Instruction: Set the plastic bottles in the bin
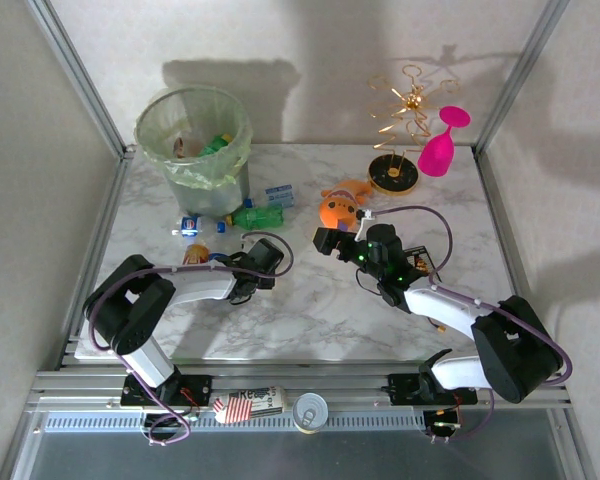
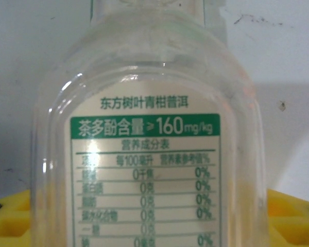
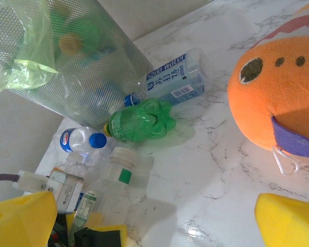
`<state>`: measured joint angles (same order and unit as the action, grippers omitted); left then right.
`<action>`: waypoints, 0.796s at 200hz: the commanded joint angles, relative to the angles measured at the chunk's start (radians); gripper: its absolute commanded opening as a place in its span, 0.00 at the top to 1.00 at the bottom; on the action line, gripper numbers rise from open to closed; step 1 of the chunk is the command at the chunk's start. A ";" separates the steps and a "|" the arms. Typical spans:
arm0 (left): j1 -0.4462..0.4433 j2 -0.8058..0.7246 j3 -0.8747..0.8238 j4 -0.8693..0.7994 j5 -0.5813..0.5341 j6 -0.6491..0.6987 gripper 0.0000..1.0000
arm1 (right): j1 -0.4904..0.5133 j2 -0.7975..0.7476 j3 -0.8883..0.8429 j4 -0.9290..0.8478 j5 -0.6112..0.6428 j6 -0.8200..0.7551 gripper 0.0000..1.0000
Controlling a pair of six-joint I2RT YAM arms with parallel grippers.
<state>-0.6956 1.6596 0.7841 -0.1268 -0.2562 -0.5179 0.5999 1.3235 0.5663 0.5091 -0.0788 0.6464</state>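
Jaws: left gripper (image 2: 149, 221) flanks clear bottle (image 2: 149, 77), grip unclear to me; right gripper (image 3: 154, 226) wide, empty | base cropped | neck toward bin (image 3: 82, 62)

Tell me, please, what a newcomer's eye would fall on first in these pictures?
The orange fish-shaped toy near the middle of the marble table and the pink goblet at its far right corner stand out by colour. At far left stands the bin, lined with a pale green bag, with a green bottle lying at its foot. Close before the left wrist camera is a clear bottle with a green-and-white label.
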 commanded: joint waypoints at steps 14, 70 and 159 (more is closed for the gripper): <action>-0.015 -0.015 0.018 0.012 -0.022 -0.005 0.52 | -0.003 -0.018 -0.013 0.008 0.003 -0.014 0.01; -0.015 -0.127 0.077 0.014 -0.025 0.013 0.65 | -0.001 -0.034 -0.017 -0.003 -0.010 -0.036 0.01; 0.039 -0.227 0.470 -0.039 -0.051 0.234 0.66 | -0.002 -0.145 -0.044 -0.037 -0.093 -0.164 0.01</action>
<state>-0.6899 1.4609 1.1454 -0.1425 -0.2653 -0.3897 0.5999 1.2266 0.5465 0.4549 -0.1123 0.5423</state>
